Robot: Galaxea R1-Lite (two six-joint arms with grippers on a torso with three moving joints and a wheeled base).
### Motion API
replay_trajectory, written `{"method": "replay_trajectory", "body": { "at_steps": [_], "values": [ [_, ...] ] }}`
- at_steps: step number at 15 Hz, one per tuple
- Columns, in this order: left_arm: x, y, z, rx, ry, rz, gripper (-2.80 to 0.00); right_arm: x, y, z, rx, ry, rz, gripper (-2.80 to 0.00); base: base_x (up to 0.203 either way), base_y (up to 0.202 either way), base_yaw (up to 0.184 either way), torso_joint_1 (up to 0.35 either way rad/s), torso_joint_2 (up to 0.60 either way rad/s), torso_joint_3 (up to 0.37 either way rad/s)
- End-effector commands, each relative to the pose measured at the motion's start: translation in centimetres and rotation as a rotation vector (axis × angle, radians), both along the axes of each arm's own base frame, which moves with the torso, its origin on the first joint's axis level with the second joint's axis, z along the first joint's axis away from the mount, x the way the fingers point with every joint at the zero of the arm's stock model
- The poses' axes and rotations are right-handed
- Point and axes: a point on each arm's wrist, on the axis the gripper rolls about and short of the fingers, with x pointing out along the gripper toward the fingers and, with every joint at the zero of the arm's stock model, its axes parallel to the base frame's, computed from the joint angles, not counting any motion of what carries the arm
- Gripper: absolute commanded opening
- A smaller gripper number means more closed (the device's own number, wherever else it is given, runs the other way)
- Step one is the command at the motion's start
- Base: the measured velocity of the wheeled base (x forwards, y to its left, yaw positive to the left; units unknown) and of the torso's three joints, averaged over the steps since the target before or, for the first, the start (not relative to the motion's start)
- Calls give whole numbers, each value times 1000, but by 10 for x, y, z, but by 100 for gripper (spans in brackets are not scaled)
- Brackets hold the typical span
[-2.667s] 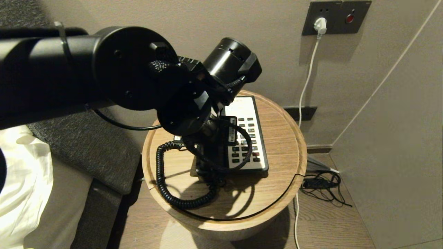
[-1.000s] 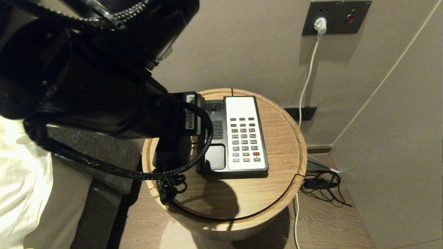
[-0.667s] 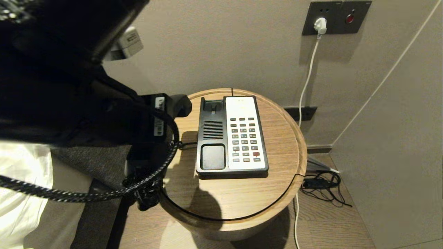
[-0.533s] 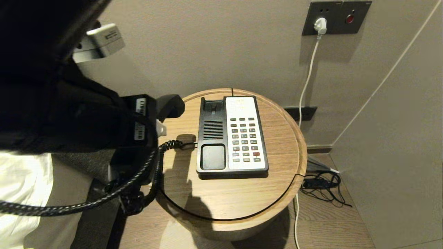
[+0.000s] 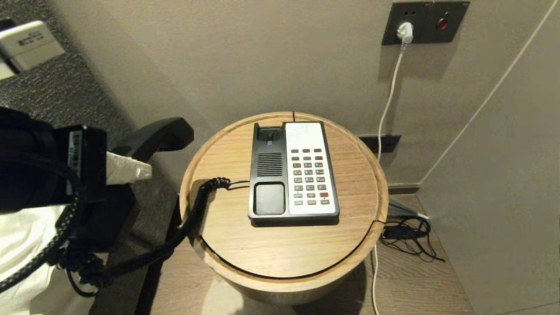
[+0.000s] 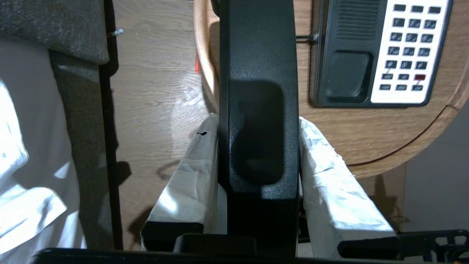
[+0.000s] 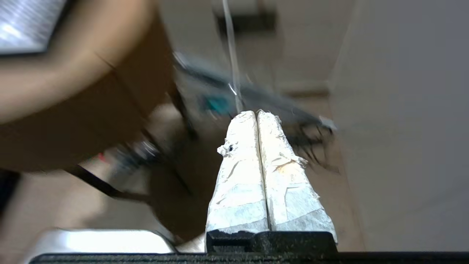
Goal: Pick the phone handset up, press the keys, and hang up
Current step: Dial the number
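The black phone handset [image 5: 157, 134] hangs in the air left of the round wooden table [image 5: 280, 249], clear of its cradle. My left gripper [image 5: 138, 159] is shut on the handset [image 6: 258, 110], whose middle sits between the white-taped fingers [image 6: 194, 165]. The coiled cord [image 5: 192, 214] stretches from the handset over the table's left edge to the phone base [image 5: 269, 175]. The base lies flat at the table's middle with its keys [image 5: 309, 177] uncovered; the keys [image 6: 408, 47] also show in the left wrist view. My right gripper [image 7: 257, 114] is shut and empty, low beside the table, outside the head view.
A grey upholstered panel [image 5: 65, 96] and white bedding [image 5: 17, 236] lie to the left. A white plug [image 5: 404, 31] sits in the wall socket, its cable running down to a tangle of black wires [image 5: 407, 236] on the floor right of the table.
My left arm has drawn back to the left with the handset, off the table. The phone base is fully uncovered and the cord has been pulled out over the table's left edge.
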Motion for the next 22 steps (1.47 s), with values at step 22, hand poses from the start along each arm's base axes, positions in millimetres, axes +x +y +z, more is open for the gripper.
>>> {"method": "replay_trajectory", "body": {
  "at_steps": [22],
  "values": [
    [-17,22,8,-59,-38,2,-280,200,62,208,357,628,572,-280,0,0,0,0,0,0]
  ]
}}
